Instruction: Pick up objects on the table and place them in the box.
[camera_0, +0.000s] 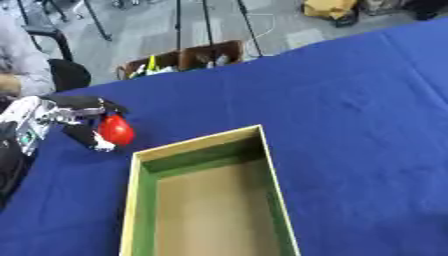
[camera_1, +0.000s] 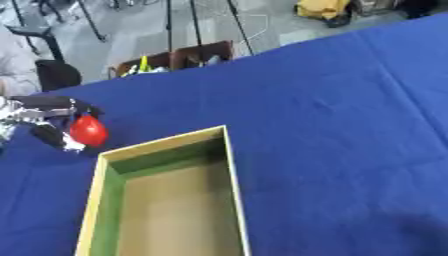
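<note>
Fingers of the left hand (camera_0: 77, 116) curl round a red object (camera_0: 115, 130) at the left side of the scene, the hand reaching in from the left edge with its silver and black wrist parts just behind it. One dark finger lies across the top of the red object and another runs down its left side to a pale tip below, so the object is pinched between them. Whether the red object rests on the blue cloth or is raised a little above it cannot be told. It sits just beside the far-left corner of the box (camera_0: 264, 165), outside it and close to the far left corner of the rim.

Box comes next toward the middle: a long open tray with pale yellowish rims, green inner walls and a brown floor, lying on the blue surface (camera_0: 359, 125) and running down to the lower edge of the view. Nothing shows inside it.

Further right the blue cloth stretches on with faint creases. Beyond the far edge of the surface, a brown cardboard carton (camera_0: 184, 59) stands on the grey floor with a few small items in it.
</note>
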